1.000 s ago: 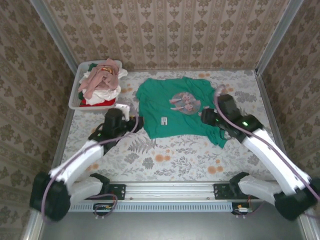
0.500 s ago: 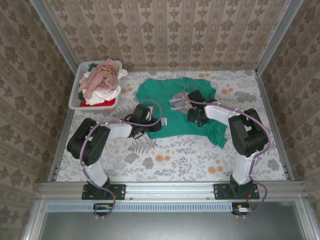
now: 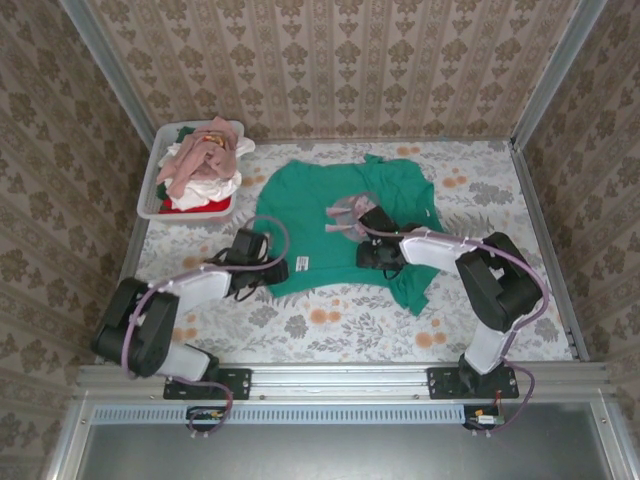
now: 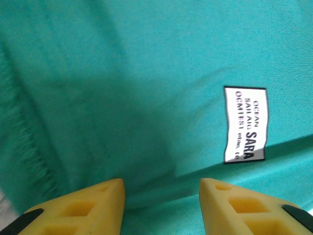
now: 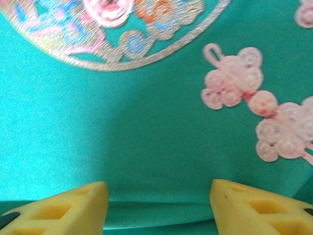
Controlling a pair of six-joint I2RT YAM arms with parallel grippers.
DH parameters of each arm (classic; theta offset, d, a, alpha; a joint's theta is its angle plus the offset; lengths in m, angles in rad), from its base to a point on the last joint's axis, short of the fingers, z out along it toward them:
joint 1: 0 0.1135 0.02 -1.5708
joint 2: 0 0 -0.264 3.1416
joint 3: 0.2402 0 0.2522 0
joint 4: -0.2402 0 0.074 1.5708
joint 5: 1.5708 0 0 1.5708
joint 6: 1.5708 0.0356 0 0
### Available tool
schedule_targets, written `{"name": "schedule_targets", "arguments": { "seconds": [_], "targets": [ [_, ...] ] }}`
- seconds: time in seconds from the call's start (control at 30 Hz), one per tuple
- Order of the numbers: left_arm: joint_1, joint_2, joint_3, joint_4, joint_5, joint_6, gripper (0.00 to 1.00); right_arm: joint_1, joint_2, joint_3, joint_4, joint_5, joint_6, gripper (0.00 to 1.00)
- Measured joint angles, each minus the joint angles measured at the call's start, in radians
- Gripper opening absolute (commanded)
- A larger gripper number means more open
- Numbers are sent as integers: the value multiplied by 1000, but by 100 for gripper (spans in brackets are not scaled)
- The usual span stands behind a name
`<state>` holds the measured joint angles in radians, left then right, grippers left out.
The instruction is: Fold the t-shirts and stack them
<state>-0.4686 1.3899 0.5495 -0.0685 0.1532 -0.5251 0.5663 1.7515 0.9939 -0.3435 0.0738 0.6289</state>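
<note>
Teal t-shirt (image 3: 330, 200) lies spread front up at mid-worktop (image 3: 330, 325), on the flowered cover. Its near right corner is rumpled. The right arm partly covers the round chest print (image 3: 345, 208). The white tag (image 3: 300, 263) sits close to the near hem, left side.

Left pincer (image 3: 272, 270): low at the shirt's near left edge. In the wrist view its yellow fingers (image 4: 83, 208) stand apart, a crease of teal cloth runs across the gap, and the tag is ahead and to the right. Whether the tips press the cloth: cannot tell.

Right pincer (image 3: 363, 255): low over the shirt just near of the print, fingers (image 5: 254, 205) apart, nothing held.

Other t-shirts (image 3: 200, 170), pink, white and red, are heaped in the white tub (image 3: 148, 205) at the far left corner, apart from the teal one.
</note>
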Motion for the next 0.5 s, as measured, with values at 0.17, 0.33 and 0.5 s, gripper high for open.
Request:
{"name": "schedule_targets", "arguments": {
  "seconds": [0.17,0.33,0.5],
  "targets": [
    [5,-128,-26,-154,-20,-7,51,34,-112,-15,-95,-22,3,64],
    [5,-175,76,-248,-55,6,61,-102,-178,139,-163,13,-47,63],
    [29,-46,301,-238,-76,49,59,-233,31,465,-193,68,-132,63]
  ]
}}
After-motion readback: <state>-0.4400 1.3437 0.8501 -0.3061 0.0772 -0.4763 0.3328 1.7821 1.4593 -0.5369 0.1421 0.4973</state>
